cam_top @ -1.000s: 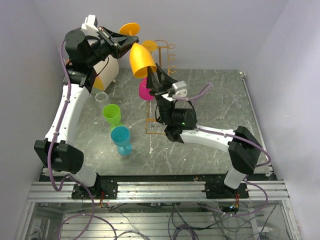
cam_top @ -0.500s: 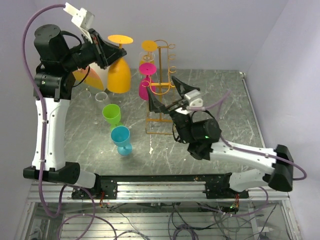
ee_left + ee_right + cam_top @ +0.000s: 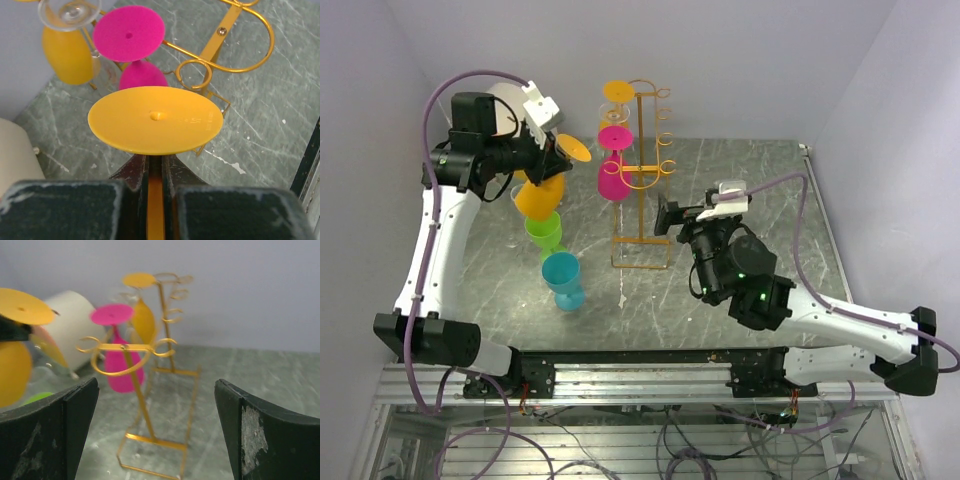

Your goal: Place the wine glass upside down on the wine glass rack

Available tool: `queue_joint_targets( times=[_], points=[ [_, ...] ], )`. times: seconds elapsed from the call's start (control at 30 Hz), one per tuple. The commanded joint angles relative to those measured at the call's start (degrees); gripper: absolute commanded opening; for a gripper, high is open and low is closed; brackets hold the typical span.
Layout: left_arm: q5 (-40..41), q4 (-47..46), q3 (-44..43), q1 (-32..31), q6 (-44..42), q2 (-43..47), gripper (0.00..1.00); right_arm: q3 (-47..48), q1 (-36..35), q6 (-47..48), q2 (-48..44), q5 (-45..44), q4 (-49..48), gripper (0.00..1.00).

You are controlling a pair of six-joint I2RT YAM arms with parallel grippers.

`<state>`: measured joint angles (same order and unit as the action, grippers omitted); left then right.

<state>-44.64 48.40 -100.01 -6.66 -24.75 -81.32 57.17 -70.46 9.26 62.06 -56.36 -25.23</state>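
Observation:
The orange wine glass (image 3: 542, 194) hangs foot-up and tilted, left of the wine glass rack (image 3: 642, 182). My left gripper (image 3: 553, 160) is shut on its stem. In the left wrist view the round orange foot (image 3: 155, 120) sits just past my left gripper (image 3: 156, 165), with the rack's loops (image 3: 220, 50) beyond it. My right gripper (image 3: 682, 212) is open and empty, right of the rack and apart from it. From the right wrist view, the rack (image 3: 145, 365) stands between the wide jaws of my right gripper (image 3: 157, 385).
A pink glass (image 3: 613, 165) and another orange glass (image 3: 618, 92) hang upside down on the rack. A green glass (image 3: 544, 228) and a blue glass (image 3: 563, 278) stand just below the held glass. A clear glass (image 3: 67, 12) and a white cylinder (image 3: 505, 105) sit at the back left.
My left arm has come down and forward with the orange glass, over the green one. My right gripper has let go, opened wide and drawn back right of the rack.

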Motion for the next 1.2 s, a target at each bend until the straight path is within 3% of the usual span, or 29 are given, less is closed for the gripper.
queue_joint_targets(
  times=[0.0, 0.03, 0.1, 0.17, 0.3, 0.53, 1.17],
  points=[
    [-8.52, -3.79, 1.73, 0.24, -8.33, -0.65, 0.07, 7.51, 2.43, -18.73, -0.10, -12.97, 29.00, 1.00],
    [-9.79, -5.16, 2.47, 0.24, -7.97, -1.00, 0.07, 10.20, 5.42, -30.06, -0.13, -11.43, 42.54, 1.00],
    [-12.13, -6.38, 3.64, 0.24, -8.92, -1.53, 0.07, 13.86, 16.85, -42.95, -0.63, -1.39, 57.34, 1.00],
    [-14.76, -6.36, 3.89, 0.20, -10.65, -2.27, 0.07, 12.74, 27.94, -44.58, -3.71, 9.26, 59.43, 1.00],
    [-18.53, -4.83, 3.97, 0.15, -13.51, -3.97, 0.07, 10.13, 36.31, -43.91, -5.97, 18.47, 60.29, 1.00],
    [-21.77, -12.52, 7.88, 0.15, -10.43, -4.79, 0.07, 10.90, 37.61, -43.92, -4.22, 18.18, 62.22, 1.00],
    [-25.14, -14.52, 7.73, -2.06, -12.01, -9.21, 0.07, 8.07, 37.59, -44.47, -7.41, 17.08, 64.37, 1.00]
  ],
)
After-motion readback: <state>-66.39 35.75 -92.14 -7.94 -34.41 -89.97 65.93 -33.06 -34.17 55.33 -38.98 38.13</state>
